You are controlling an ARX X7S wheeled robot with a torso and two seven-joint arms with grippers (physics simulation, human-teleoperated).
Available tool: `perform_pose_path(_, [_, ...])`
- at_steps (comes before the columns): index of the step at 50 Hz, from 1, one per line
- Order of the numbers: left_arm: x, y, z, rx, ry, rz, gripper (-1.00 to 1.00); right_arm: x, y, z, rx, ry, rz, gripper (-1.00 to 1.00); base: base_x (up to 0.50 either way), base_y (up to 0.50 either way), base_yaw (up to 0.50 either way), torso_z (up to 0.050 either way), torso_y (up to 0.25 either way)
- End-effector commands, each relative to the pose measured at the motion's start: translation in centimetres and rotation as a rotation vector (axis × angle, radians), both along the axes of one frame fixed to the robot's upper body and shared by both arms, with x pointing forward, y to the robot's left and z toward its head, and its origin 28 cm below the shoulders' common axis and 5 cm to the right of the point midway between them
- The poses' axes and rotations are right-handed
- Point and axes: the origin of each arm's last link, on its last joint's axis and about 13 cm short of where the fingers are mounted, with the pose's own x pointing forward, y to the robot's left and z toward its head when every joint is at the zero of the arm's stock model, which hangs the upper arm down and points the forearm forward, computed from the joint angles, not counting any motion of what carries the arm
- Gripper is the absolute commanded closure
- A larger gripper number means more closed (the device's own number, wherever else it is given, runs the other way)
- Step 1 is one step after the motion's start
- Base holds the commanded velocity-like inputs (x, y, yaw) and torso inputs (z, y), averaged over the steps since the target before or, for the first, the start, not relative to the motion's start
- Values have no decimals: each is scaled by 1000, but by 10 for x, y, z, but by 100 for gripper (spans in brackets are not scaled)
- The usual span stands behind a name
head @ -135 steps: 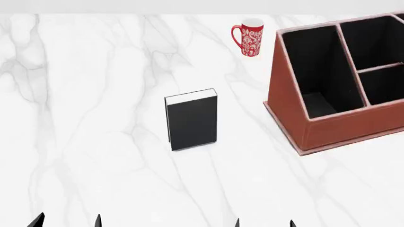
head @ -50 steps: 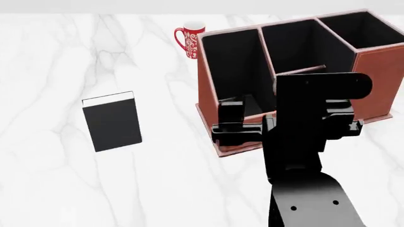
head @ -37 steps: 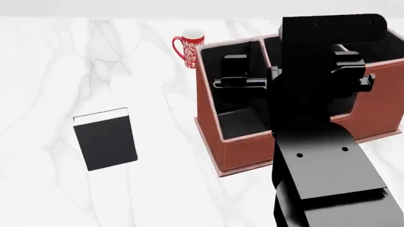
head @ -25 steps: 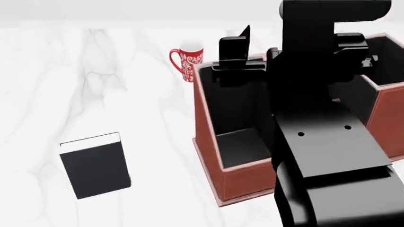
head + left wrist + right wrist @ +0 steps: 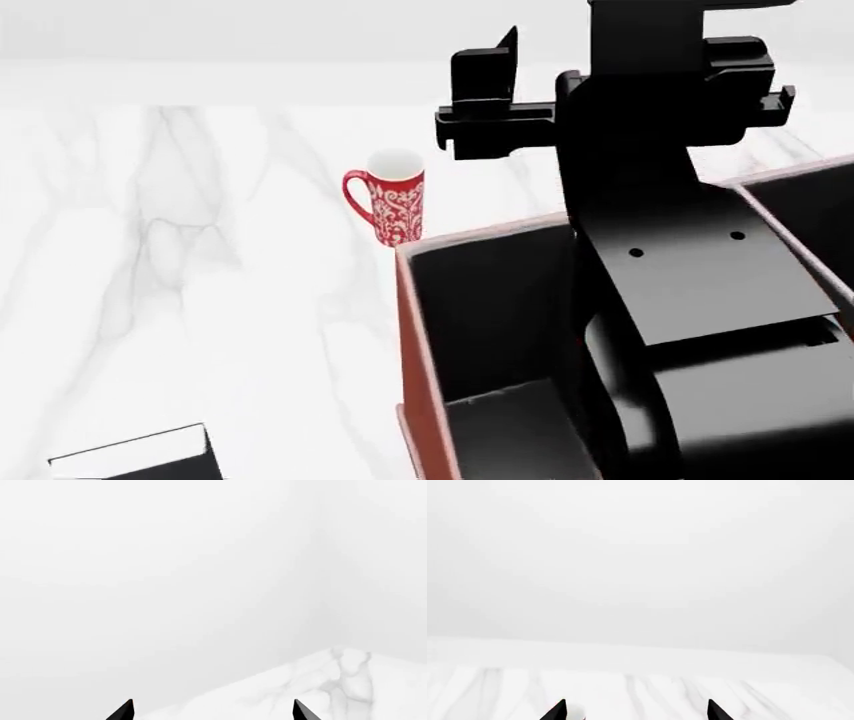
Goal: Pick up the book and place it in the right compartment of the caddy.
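Note:
The black book [image 5: 134,463] stands upright on the marble table at the head view's bottom left edge; only its top part with white page edges shows. The reddish-brown caddy [image 5: 406,360] fills the lower right, black-lined, its right side hidden behind my right arm [image 5: 641,150]. That arm is raised high above the caddy, and its fingers are hidden in the head view. In the right wrist view my right gripper [image 5: 635,711] is open and empty, facing the table's far side. My left gripper [image 5: 212,711] is open and empty, out of the head view, far from the book.
A red-and-white patterned mug [image 5: 388,196] stands upright just beyond the caddy's far left corner; its rim just shows in the right wrist view [image 5: 578,713]. The white marble table [image 5: 174,250] stretches left and back to a pale wall.
The right arm has risen up and forward over the caddy. The head view has shifted, so the book, caddy and mug have slid downward in it. The book stands as before.

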Motion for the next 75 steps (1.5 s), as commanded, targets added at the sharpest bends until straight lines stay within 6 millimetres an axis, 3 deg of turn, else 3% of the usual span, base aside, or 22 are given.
perform_pose_path(1, [1, 0, -3, -3, 1, -4, -100, -1, 2, 0, -3, 4, 17, -100, 500, 0, 0, 0, 0])
perform_pose_path(21, [7, -3, -6, -2, 15, -30, -100, -1, 4, -2, 11, 24, 36, -100, 492, 0, 0, 0, 2])
perform_pose_path(34, [9, -4, -6, -1, 18, -39, -100, -10, 13, -1, -85, 63, 130, -100, 0, 0, 0, 0, 1])
perform_pose_path(43, [12, -4, -8, 0, 24, -45, -100, -24, 38, 14, -171, 113, 410, -100, 0, 0, 0, 0, 0])
perform_pose_path(49, [12, -4, -9, -3, 22, -46, -100, -31, 57, 10, -226, 174, 697, -100, 0, 0, 0, 0, 0])
perform_pose_path(58, [12, -3, -10, -2, 21, -49, -100, -53, 78, 7, -386, 241, 957, -100, 0, 0, 0, 0, 0])
perform_pose_path(59, [10, -3, -9, 1, 18, -46, -100, -67, 83, 1, -462, 251, 1139, -100, 0, 0, 0, 0, 0])
perform_pose_path(64, [9, -3, -9, 2, 19, -45, -100, -78, 87, -9, -563, 260, 1298, -100, 0, 0, 0, 0, 0])
perform_pose_path(65, [11, -4, -11, 2, 25, -59, -100, -84, 79, -7, -742, 135, 1336, -100, 0, 0, 0, 0, 0])
perform_pose_path(66, [11, -4, -10, 3, 25, -59, -100, -86, 88, -24, -821, 200, 1474, -100, 0, 0, 0, 0, 0])
perform_pose_path(67, [11, -4, -10, 3, 25, -59, -100, -88, 92, -36, -871, 262, 1506, -100, 0, 0, 0, 0, 0])
perform_pose_path(75, [14, -4, -10, 4, 26, -67, -100, -90, 93, -37, -880, 266, 1513, -100, 0, 0, 0, 0, 0])
